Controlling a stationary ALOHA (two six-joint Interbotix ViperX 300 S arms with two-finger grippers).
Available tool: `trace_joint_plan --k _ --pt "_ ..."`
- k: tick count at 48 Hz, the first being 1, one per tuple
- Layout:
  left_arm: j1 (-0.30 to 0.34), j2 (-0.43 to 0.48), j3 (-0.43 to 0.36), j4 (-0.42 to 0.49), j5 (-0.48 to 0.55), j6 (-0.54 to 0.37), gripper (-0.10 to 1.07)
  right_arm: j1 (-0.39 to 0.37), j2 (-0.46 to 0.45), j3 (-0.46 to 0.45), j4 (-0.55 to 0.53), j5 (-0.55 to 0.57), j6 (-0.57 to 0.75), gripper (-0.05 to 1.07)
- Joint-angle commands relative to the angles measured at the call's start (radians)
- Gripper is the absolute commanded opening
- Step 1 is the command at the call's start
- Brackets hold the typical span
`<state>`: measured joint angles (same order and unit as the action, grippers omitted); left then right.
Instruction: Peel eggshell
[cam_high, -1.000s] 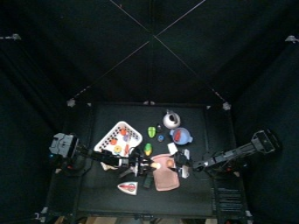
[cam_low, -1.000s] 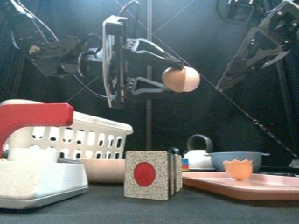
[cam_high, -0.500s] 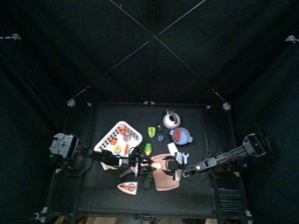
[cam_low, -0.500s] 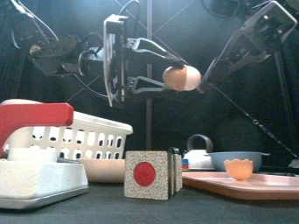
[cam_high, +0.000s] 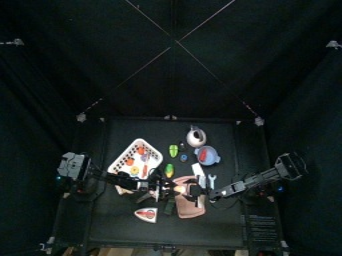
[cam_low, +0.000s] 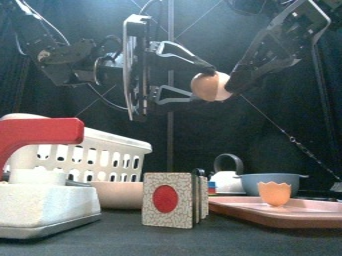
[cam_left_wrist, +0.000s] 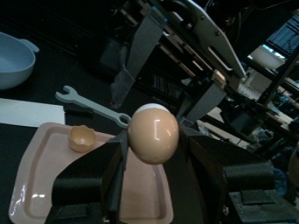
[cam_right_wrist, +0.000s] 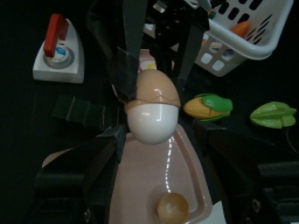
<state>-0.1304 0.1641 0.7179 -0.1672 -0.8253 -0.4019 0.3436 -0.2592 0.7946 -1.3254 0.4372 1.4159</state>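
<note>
A brown egg hangs in the air above the table, held in my left gripper. In the left wrist view the egg stands upright between the jaws of the left gripper. My right gripper has come in from the right and its open jaws stand on either side of the egg's free end. In the right wrist view the egg looks brown at the far end and white at the near end, between the jaws of the right gripper. A bit of eggshell lies on the pink tray.
A white basket, a red and white iron-shaped block and a card with a red dot stand at the front left. A kettle and a blue bowl stand behind the tray. A wrench lies next to the tray.
My right arm has swung in from the right and its jaws have reached the egg. My left gripper has kept the egg almost still.
</note>
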Motion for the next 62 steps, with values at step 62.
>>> trace_joint_plan --k 62 --pt "0.005 -0.014 -0.008 0.0 -0.008 0.002 0.56 -0.009 -0.005 -0.026 0.014 -0.02 0.003 0.7"
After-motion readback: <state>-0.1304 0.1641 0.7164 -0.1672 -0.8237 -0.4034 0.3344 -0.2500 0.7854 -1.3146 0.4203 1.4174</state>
